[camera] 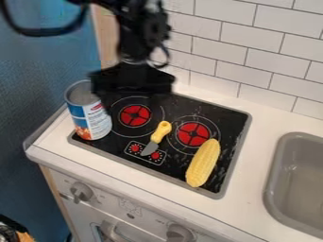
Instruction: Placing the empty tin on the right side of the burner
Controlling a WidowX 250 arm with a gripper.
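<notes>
Knob (180,233) in front — upright tin (88,112) just beside the gripper (131,92)

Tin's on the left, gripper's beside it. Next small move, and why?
I'd probably ease the gripper left until it's centred over the tin: the tin stands upright at the left edge of the stove, open end up, while the gripper hangs mostly to its right, near the left burner.

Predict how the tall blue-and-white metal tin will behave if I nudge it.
The blue-and-white metal tin will probably feel stiff, being a metal cylinder. Standing upright, taller than it is wide, it might tip if pushed high. Once over, its round wall would likely let it roll.
</notes>
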